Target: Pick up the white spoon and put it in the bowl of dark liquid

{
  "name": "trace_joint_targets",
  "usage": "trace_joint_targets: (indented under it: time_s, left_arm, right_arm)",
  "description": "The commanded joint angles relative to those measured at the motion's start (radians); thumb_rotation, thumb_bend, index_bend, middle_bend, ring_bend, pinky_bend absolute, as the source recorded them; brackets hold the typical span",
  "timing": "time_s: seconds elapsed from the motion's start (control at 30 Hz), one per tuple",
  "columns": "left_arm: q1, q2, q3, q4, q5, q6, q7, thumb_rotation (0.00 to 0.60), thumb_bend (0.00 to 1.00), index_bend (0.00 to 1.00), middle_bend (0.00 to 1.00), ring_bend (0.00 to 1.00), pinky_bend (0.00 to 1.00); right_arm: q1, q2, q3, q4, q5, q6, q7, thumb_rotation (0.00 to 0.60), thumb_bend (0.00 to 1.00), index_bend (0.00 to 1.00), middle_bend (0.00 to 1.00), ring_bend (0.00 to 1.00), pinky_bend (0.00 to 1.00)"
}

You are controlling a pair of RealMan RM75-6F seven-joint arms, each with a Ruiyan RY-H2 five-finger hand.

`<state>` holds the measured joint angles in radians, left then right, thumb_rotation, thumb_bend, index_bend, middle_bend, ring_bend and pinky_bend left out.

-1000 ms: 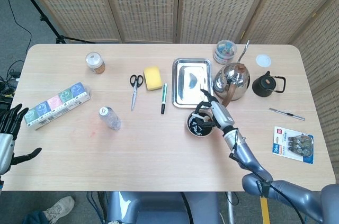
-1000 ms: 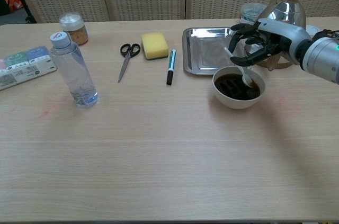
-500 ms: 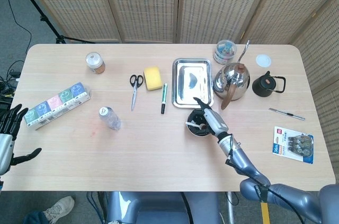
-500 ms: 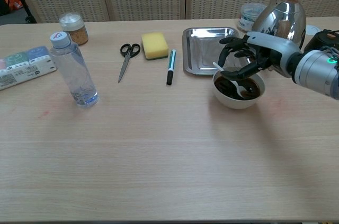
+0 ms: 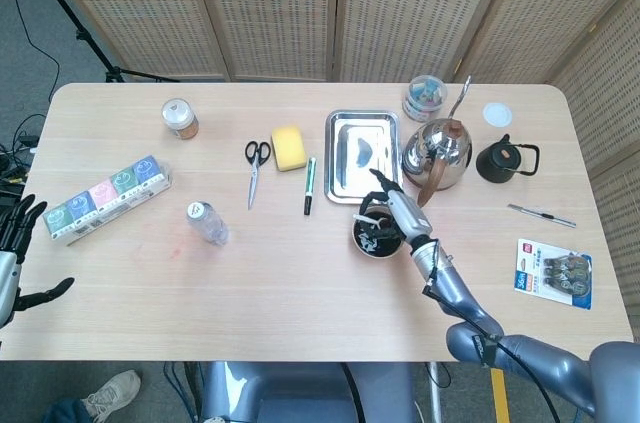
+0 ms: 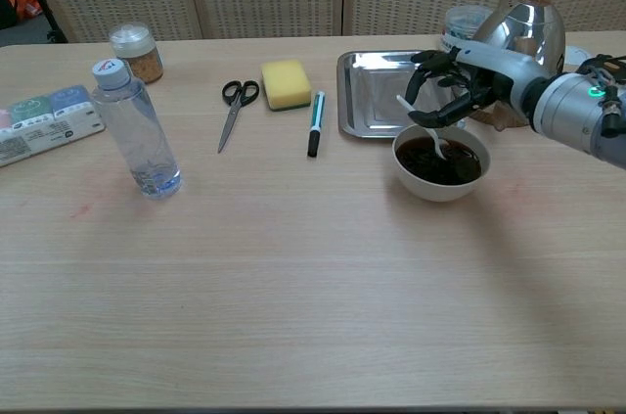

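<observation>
Head view
Spoon [image 5: 372, 224]: white and thin; it lies in the bowl [image 5: 376, 234], handle slanting up toward the left rim.
Bowl: white, full of dark liquid, on the surface [image 5: 300, 283] just below the metal tray [image 5: 362, 156].
Right hand [image 5: 392, 207]: over the bowl's upper right edge, dark fingers [image 5: 377, 201] spread; whether they pinch the spoon cannot be told here.
Left hand [image 5: 14, 243]: at the far left edge, fingers apart, holding nothing.
Change: half a second ago the right hand was also over the bowl; it now sits nearer the tray.

Chest view
Spoon [image 6: 430, 135]: white scoop dipped in the dark liquid, handle tilting up and left to the fingers [image 6: 440, 113].
Bowl [image 6: 440, 162]: white, in front of the tray [image 6: 377, 91], beside the kettle [image 6: 518, 34].
Right hand [image 6: 452, 87]: above the bowl's far rim, fingers curved around the handle's upper part; contact looks likely but is not plain.
Change: the hand has shifted slightly over the bowl; the spoon stands steeper.
</observation>
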<state>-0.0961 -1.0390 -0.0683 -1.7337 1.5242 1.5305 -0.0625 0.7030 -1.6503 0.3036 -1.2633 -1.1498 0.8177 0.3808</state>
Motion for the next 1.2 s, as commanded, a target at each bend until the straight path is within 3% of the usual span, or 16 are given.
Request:
trace_joint_targets:
  time_s: [0.03,0.27,0.43,0.87,1.07,1.2]
  left_arm:
    - [0.000,-0.002,0.001,-0.001,0.002,-0.001,0.005,0.600,0.00,0.02,0.00,0.00,0.00]
    - [-0.003,-0.012,0.008,-0.007,0.011,-0.006,0.032,0.600,0.00,0.02,0.00,0.00,0.00]
    - [-0.004,-0.016,0.009,-0.010,0.011,-0.007,0.043,0.600,0.00,0.02,0.00,0.00,0.00]
    - [-0.005,-0.009,-0.001,-0.002,-0.010,-0.012,0.025,0.600,0.00,0.02,0.00,0.00,0.00]
    - [-0.006,-0.008,-0.001,-0.002,-0.012,-0.013,0.023,0.600,0.00,0.02,0.00,0.00,0.00]
    - [-0.006,-0.012,0.001,-0.004,-0.009,-0.015,0.032,0.600,0.00,0.02,0.00,0.00,0.00]
  right_arm:
    - [-0.024,0.038,-0.008,-0.037,-0.001,0.005,0.009,0.600,0.42,0.56,0.00,0.00,0.00]
    - [-0.063,0.109,-0.035,-0.126,-0.007,0.008,0.009,0.600,0.44,0.56,0.00,0.00,0.00]
    - [-0.060,0.111,-0.042,-0.155,-0.014,0.003,0.003,0.600,0.44,0.56,0.00,0.00,0.00]
    - [0.010,-0.003,0.009,-0.053,0.061,-0.027,-0.041,0.600,0.44,0.56,0.00,0.00,0.00]
    - [0.006,0.016,0.029,-0.043,0.065,-0.012,-0.036,0.600,0.44,0.56,0.00,0.00,0.00]
    - [-0.018,0.061,0.015,-0.075,0.059,-0.012,-0.032,0.600,0.44,0.56,0.00,0.00,0.00]
